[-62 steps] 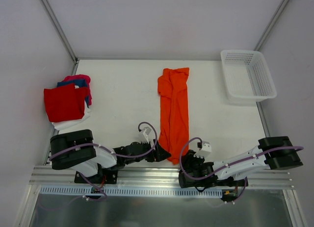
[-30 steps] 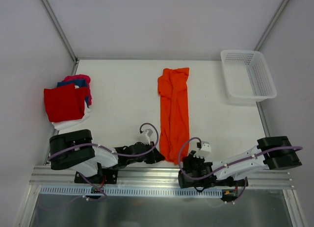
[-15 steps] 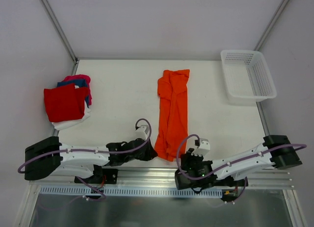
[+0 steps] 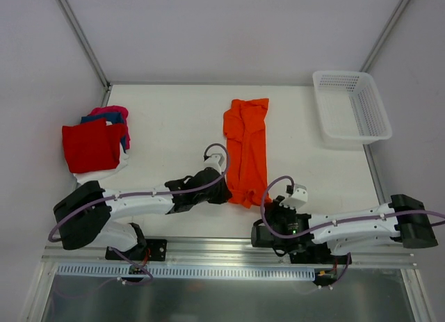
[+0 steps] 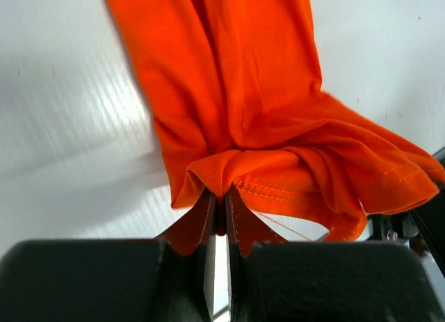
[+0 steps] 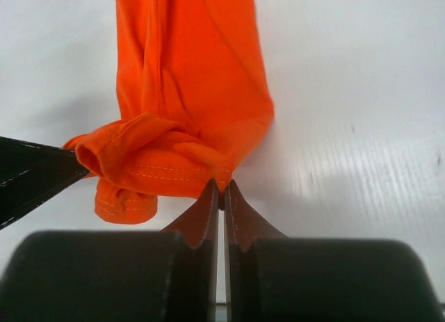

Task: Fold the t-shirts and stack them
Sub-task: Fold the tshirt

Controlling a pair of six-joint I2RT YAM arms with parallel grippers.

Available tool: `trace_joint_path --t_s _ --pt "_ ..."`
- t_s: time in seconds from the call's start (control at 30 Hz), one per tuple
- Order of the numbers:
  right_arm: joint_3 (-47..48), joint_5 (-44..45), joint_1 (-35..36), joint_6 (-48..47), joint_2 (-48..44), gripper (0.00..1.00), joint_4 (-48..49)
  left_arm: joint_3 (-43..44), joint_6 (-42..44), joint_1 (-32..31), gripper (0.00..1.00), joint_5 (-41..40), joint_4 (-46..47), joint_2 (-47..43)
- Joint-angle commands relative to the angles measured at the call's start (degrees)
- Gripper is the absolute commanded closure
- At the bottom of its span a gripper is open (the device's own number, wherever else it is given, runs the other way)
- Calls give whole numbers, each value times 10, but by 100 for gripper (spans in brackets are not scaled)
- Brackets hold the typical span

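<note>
A bright orange t-shirt (image 4: 247,145) lies as a long narrow strip down the middle of the table. Its near end is bunched and lifted off the surface. My left gripper (image 4: 224,192) is shut on the left corner of that hem (image 5: 278,186), its tips (image 5: 220,197) pinching a fold of cloth. My right gripper (image 4: 267,201) is shut on the right corner of the orange t-shirt (image 6: 188,92), with its tips (image 6: 221,186) closed on the stitched edge. More t-shirts sit stacked at the left edge, red (image 4: 90,147) on top, with blue, magenta and white under it.
A white mesh basket (image 4: 335,136) stands at the back right corner. Bare white table (image 4: 167,127) lies between the stack and the orange shirt. Metal frame rails run along the near edge (image 4: 208,247).
Both grippers have risen and moved away from the near edge, carrying the orange shirt's near hem with them. The strip now looks shorter and its near end is bunched.
</note>
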Motion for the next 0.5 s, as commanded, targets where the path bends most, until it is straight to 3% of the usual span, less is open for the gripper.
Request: trace_joint_path --t_s 0.0,0.33,0.47 --pt "2 27 -41 -113 -21 100 -12 43 65 33 100 -9 -51 33" --pt "-31 -76 -265 -489 -38 99 302 166 130 106 100 33 -102 82" --pt "-26 -158 -345 -575 1 99 412 205 148 132 100 40 -119 103"
